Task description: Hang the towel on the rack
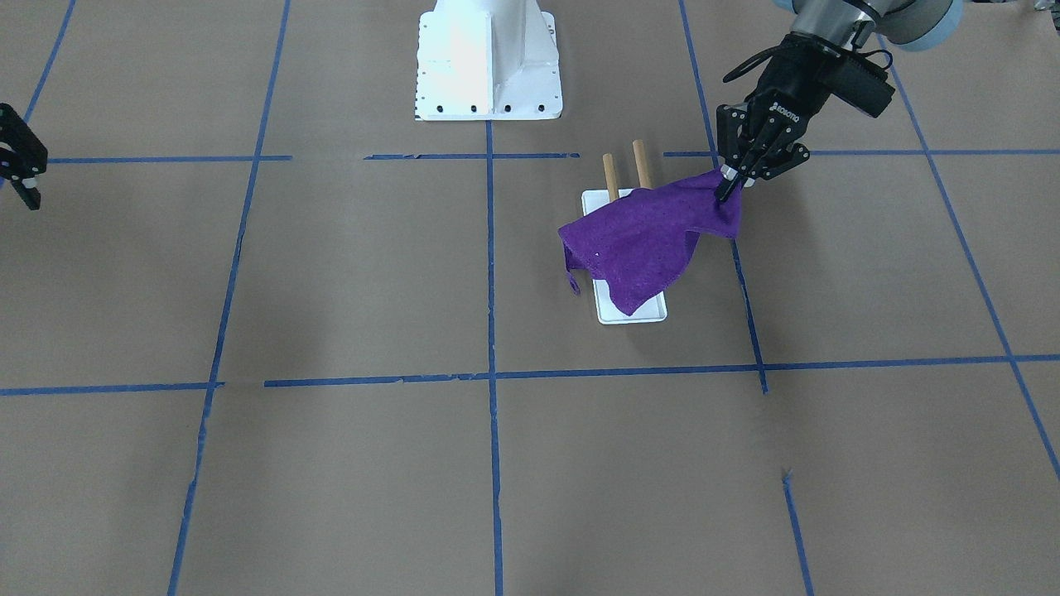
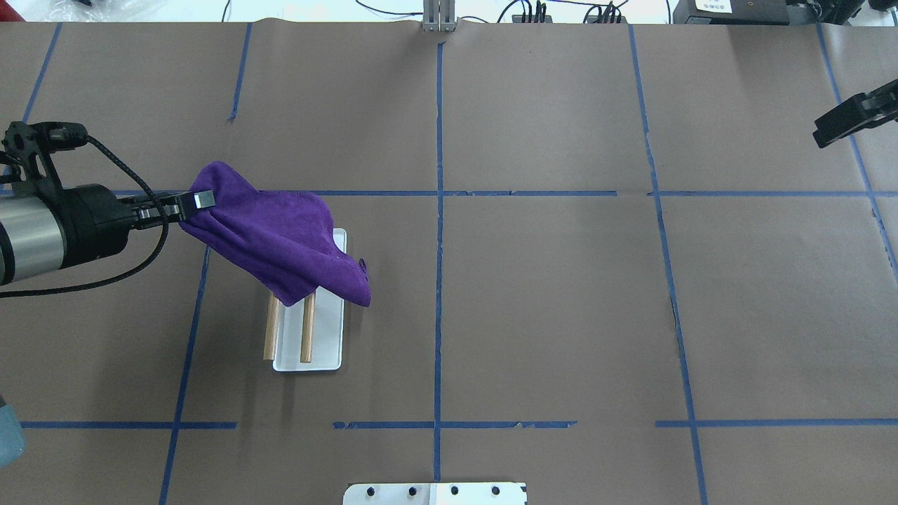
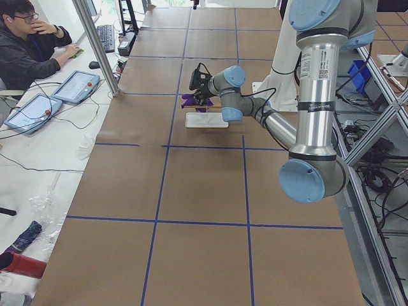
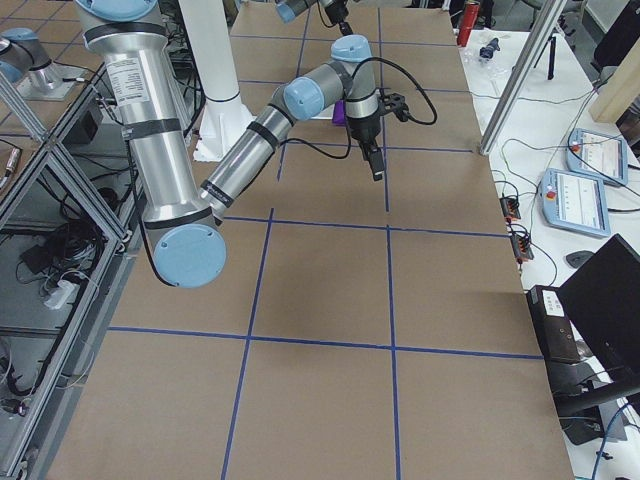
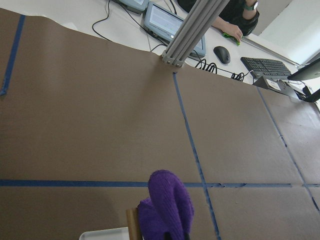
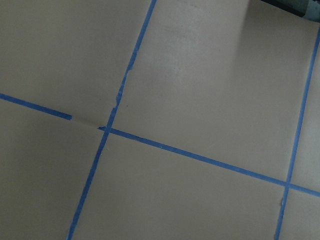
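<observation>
A corner of the towel (image 1: 646,240) is pinched between the jaws of the left gripper (image 1: 732,178), which are drawn narrow on the cloth and held above the table (image 1: 331,273), just off the rack's (image 1: 633,313) side toward the robot's left. From that raised corner the purple cloth is stretched down and across the rack, so that it is draped over the two wooden dowels (image 1: 640,163) at their end away from the robot. The dowels' ends nearer the robot are left uncovered, as is the near strip of the white base in the overhead view. A small loop tag (image 1: 573,285) is seen hanging from the towel's edge on the side away from the gripper, beyond the base's rim. In the left wrist view a bunched fold of the towel is seen at the bottom of the frame, with one dowel end beside it. The right gripper (image 1: 21,165) is held well apart from the rack, over the table's far side; whether its jaws are wide or narrow cannot be told. Only brown paper and blue tape lines (image 1: 491,273) are shown in its wrist view. A white bolted pedestal (image 1: 489,66) is seen at the robot's edge of the table.
</observation>
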### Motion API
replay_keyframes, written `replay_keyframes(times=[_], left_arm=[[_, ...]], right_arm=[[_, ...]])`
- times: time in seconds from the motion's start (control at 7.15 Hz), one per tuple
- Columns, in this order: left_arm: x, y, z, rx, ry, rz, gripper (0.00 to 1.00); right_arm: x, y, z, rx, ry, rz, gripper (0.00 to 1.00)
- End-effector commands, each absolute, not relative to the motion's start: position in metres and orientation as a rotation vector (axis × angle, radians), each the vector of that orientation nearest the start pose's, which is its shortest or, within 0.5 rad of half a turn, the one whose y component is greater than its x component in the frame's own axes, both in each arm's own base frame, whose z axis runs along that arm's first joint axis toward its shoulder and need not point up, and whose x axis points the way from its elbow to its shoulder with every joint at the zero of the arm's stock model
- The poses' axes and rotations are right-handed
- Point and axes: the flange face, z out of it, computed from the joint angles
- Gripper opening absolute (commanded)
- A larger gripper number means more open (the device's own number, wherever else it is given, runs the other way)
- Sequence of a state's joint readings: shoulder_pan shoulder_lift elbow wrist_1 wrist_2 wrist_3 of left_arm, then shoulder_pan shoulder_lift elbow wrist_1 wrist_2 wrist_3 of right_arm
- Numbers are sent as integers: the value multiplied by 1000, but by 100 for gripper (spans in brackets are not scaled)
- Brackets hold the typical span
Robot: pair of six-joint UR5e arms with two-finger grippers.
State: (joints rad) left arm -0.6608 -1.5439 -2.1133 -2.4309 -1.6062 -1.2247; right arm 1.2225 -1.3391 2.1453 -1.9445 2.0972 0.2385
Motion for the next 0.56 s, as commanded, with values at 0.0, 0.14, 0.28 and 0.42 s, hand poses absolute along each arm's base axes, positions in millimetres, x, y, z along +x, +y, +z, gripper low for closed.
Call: replay_keyframes(times=[0.0,0.14,0.28,0.42], left_arm=[[262,-372,344,634,1151,-225,0],[260,-372,352,634,1131,-232,0],[258,-371,364,660,1086,-236,0],[260,-369,368,658,1076,-228,0]], right_arm=[[-62,-506,364,191,-662,-235,100],[-56,-506,371,181,-659,-225,100],[-50,-510,380,166,-657,-210,100],[-46,-509,392,145,-653,-199,100]])
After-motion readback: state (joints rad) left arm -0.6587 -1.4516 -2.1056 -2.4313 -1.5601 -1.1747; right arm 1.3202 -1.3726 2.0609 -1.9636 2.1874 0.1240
